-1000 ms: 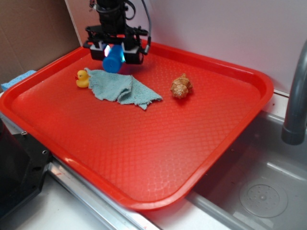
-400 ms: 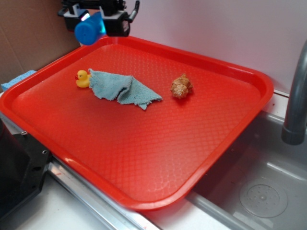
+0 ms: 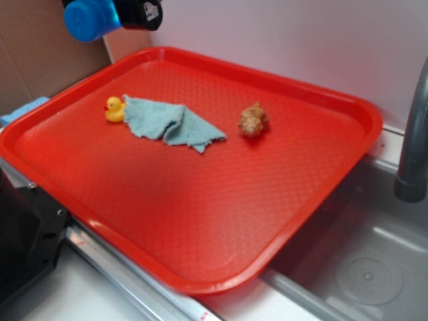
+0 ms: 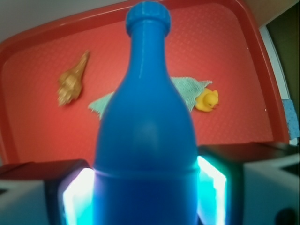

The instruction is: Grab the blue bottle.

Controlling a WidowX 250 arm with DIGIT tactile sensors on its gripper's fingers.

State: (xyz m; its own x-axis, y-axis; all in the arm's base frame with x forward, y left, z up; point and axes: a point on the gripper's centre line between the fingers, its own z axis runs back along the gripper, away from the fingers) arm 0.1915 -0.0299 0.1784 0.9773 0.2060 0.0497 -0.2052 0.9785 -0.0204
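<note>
The blue bottle [image 3: 90, 18] hangs in my gripper [image 3: 124, 13] high above the far left corner of the red tray [image 3: 200, 221], at the top edge of the exterior view. In the wrist view the bottle [image 4: 145, 122] fills the middle, its cap pointing away from me. My gripper [image 4: 146, 194] is shut on its body, with a lit pad [image 4: 77, 197] on each side of it. The tray lies well below.
On the tray lie a yellow duck [image 3: 115, 109], a pale teal cloth [image 3: 170, 125] next to it, and a brown seashell [image 3: 253, 121]. A sink [image 3: 368, 267] and a grey tap [image 3: 413, 140] stand at the right. A cardboard wall [image 3: 40, 60] stands at the left.
My gripper has risen and moved left with the blue bottle, from just above the cloth to the top left of the view. The other things have not moved.
</note>
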